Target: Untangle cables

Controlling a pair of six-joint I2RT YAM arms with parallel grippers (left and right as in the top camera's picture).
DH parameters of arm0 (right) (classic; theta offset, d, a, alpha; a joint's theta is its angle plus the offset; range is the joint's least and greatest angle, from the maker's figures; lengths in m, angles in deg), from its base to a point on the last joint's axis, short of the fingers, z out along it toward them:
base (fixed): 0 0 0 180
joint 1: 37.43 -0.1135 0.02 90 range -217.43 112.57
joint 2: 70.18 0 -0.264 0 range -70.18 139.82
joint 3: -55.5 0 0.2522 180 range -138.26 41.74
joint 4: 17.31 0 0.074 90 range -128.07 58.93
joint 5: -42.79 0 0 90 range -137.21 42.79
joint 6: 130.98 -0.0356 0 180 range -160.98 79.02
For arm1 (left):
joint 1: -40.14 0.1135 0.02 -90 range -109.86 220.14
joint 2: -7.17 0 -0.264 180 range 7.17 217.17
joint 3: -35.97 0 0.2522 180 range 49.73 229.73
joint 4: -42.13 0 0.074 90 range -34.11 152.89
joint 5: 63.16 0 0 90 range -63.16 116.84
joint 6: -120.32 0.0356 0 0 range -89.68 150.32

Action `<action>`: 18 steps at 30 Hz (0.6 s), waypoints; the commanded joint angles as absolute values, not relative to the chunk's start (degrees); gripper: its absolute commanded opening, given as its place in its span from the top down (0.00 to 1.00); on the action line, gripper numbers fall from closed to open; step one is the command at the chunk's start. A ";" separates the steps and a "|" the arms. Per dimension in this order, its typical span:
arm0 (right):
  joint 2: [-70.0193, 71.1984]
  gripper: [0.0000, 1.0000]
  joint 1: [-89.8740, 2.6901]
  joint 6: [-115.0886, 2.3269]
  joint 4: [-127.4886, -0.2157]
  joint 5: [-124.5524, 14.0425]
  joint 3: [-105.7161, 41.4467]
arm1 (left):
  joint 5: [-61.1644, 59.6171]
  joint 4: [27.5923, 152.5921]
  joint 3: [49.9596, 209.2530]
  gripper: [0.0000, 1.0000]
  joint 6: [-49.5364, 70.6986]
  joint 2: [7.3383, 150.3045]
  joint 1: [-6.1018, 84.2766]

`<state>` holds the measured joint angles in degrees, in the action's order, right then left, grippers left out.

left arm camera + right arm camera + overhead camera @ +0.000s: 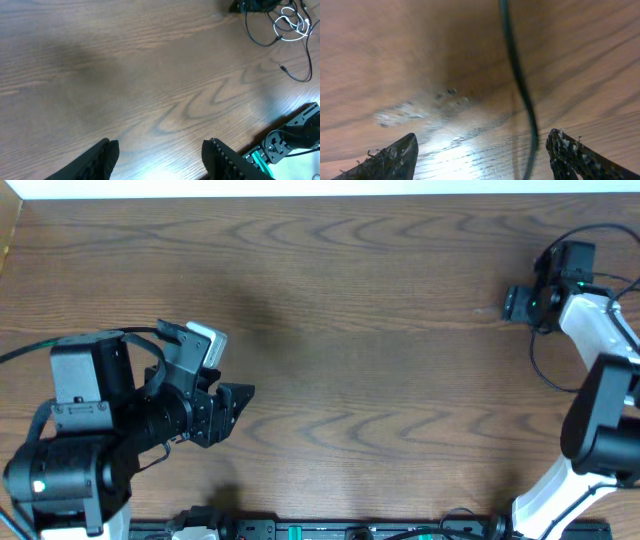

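Black cable (522, 90) runs between the right fingers (575, 155), spread apart

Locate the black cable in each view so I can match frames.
Overhead: black cable loops at far right, just below the right gripper.
Left wrist: cable loops in the top right corner, beside the white cable.
Right wrist: cable runs top to bottom, right of centre, between the open fingers.
Shared landmark: the right gripper, next to the cable in all three.
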<state>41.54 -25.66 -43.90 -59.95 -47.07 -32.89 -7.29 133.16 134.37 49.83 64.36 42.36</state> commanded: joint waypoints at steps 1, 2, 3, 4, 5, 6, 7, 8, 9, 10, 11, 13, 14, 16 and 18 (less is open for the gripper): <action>44.71 0.21 -25.46 -43.49 -60.23 -46.13 -32.32 | -7.18 133.42 134.98 0.41 49.56 65.39 42.29; 45.08 0.24 -25.48 -43.49 -60.21 -46.11 -32.32 | -7.18 133.45 134.98 0.41 49.56 65.61 42.29; 45.23 0.41 -25.46 -43.49 -60.23 -46.09 -32.32 | -7.20 133.45 134.98 0.41 49.56 65.94 42.29; 45.23 0.67 -25.46 -43.49 -60.21 -46.09 -32.32 | -7.18 133.42 134.98 0.41 49.56 66.16 42.29; 45.21 0.85 -25.46 -43.51 -60.21 -46.06 -32.34 | -7.20 133.45 134.98 0.42 49.56 66.35 42.29; 45.10 0.99 -25.46 -43.53 -60.21 -46.06 -32.41 | -7.18 133.45 134.98 0.41 49.56 66.53 42.29; 44.99 0.99 -25.44 -43.81 -60.30 -46.06 -32.41 | -7.20 133.45 134.98 0.41 49.56 66.66 42.29; 44.88 0.99 -25.42 -44.25 -60.48 -46.00 -32.41 | -7.20 133.45 134.98 0.41 49.56 66.75 42.29; 44.69 0.99 -25.33 -45.23 -60.67 -45.52 -32.41 | -7.20 133.45 134.98 0.41 49.56 66.79 42.29; 44.40 0.99 -25.18 -46.76 -60.89 -44.91 -32.41 | -7.20 133.45 134.98 0.41 49.56 66.77 42.29; 43.92 0.99 -24.96 -48.77 -61.17 -44.27 -32.43 | -7.20 133.45 134.98 0.41 49.56 66.75 42.29; 42.48 0.99 -24.28 -51.40 -61.70 -44.14 -32.52 | -7.20 133.60 134.98 0.41 49.56 66.72 42.29; 41.52 0.99 -23.87 -51.90 -61.76 -44.18 -32.63 | -7.20 133.75 134.98 0.41 49.56 66.70 42.29; 38.48 0.99 -22.69 -51.86 -62.16 -44.12 -33.17 | -7.20 134.25 134.98 0.41 49.58 66.66 42.29; 35.00 0.99 -21.07 -51.81 -62.16 -44.10 -33.72 | -7.20 134.54 134.98 0.41 49.58 66.66 42.29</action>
